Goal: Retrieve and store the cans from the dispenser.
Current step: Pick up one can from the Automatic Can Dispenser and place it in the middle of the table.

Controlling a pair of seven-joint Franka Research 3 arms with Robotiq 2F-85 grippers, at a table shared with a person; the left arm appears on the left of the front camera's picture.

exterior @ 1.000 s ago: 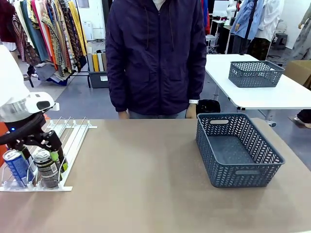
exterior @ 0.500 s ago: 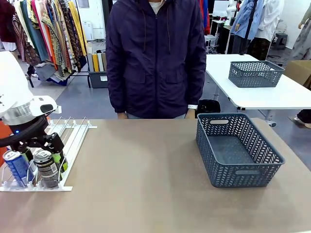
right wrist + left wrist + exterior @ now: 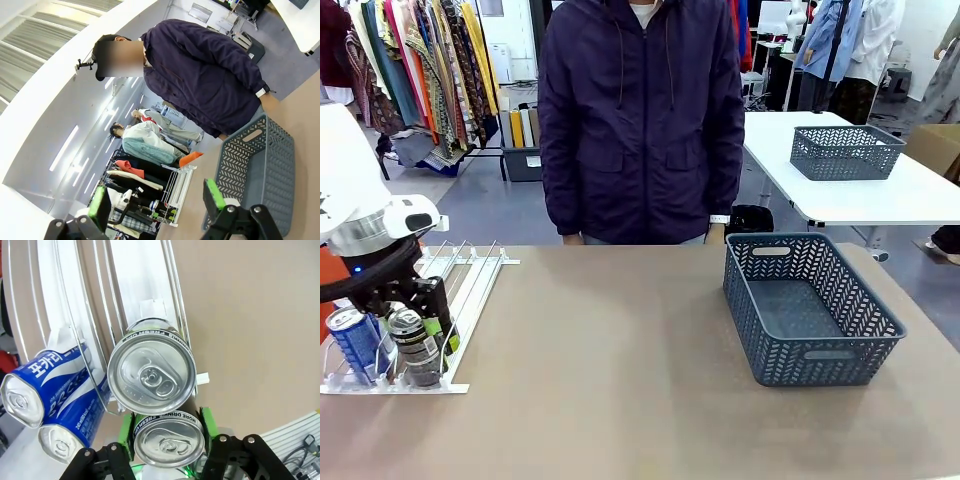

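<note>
At the table's left edge lies the white railed dispenser, holding dark cans and blue cans at its low end. My left gripper reaches down into it and is shut on a dark can, with a green pad pressed against each side. A second dark can stands directly beside it in the same lane. Two blue cans lie in the neighbouring lane. My right gripper is raised high above the table, open, with nothing between its fingers.
A dark grey mesh basket sits on the right half of the table, also seen as the basket below my right gripper. A person in a dark jacket stands at the far edge, hands down. The tan tabletop lies bare between dispenser and basket.
My left gripper's jaws went from wide open to closed on the dark can. The arm has settled slightly lower over the dispenser.
</note>
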